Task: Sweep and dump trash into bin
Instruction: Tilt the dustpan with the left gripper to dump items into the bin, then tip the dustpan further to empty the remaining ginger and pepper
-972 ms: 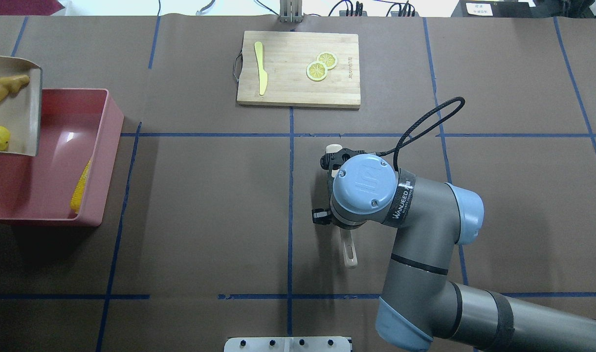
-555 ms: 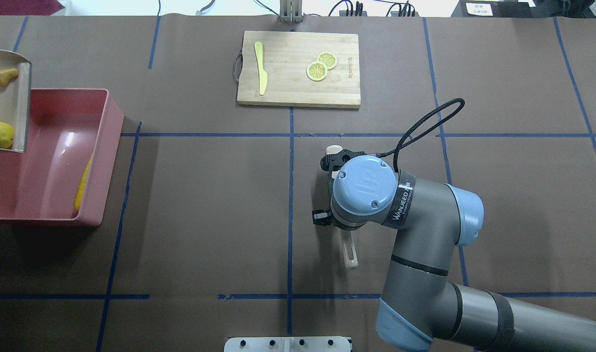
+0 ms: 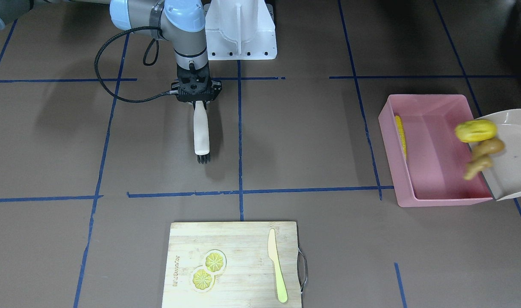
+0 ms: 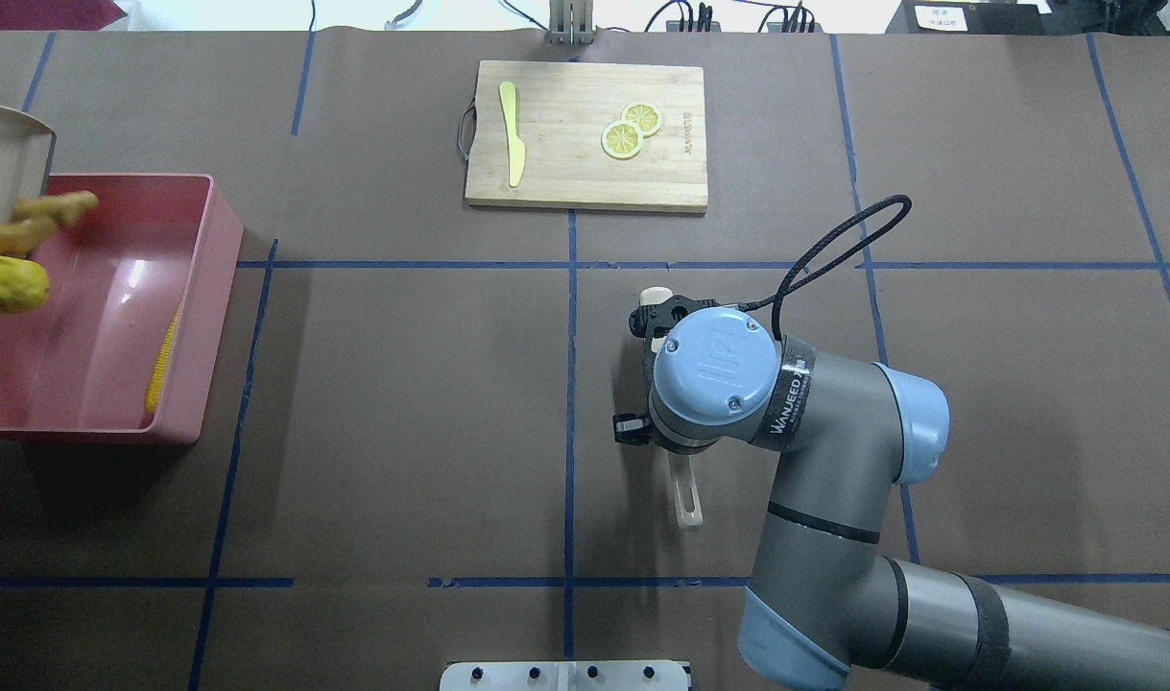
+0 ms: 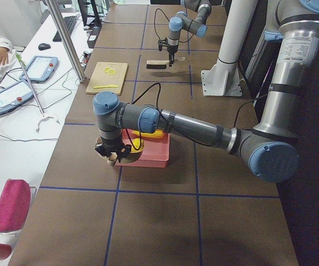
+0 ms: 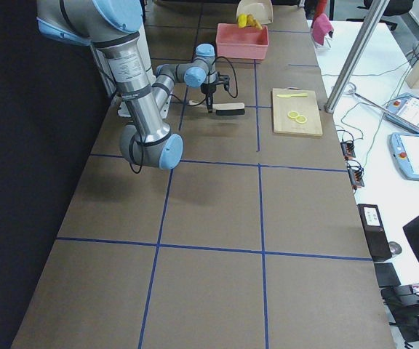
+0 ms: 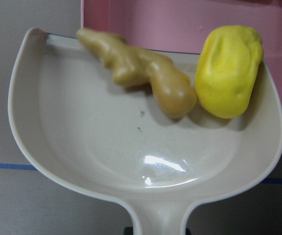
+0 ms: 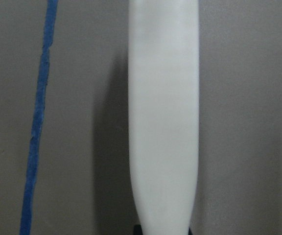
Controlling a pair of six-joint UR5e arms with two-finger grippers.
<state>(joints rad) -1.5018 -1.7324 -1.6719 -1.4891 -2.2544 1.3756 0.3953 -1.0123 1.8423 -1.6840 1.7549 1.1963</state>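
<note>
On dustpan (image 7: 82,147): one ginger root (image 7: 141,78), one lump (image 7: 227,71)

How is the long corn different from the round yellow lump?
The corn cob is long and thin; the yellow lump is short and fat. The corn cob lies inside the pink bin, along its wall; the yellow lump sits at the dustpan's edge, over the bin, beside the ginger root. Both are yellow.
</note>
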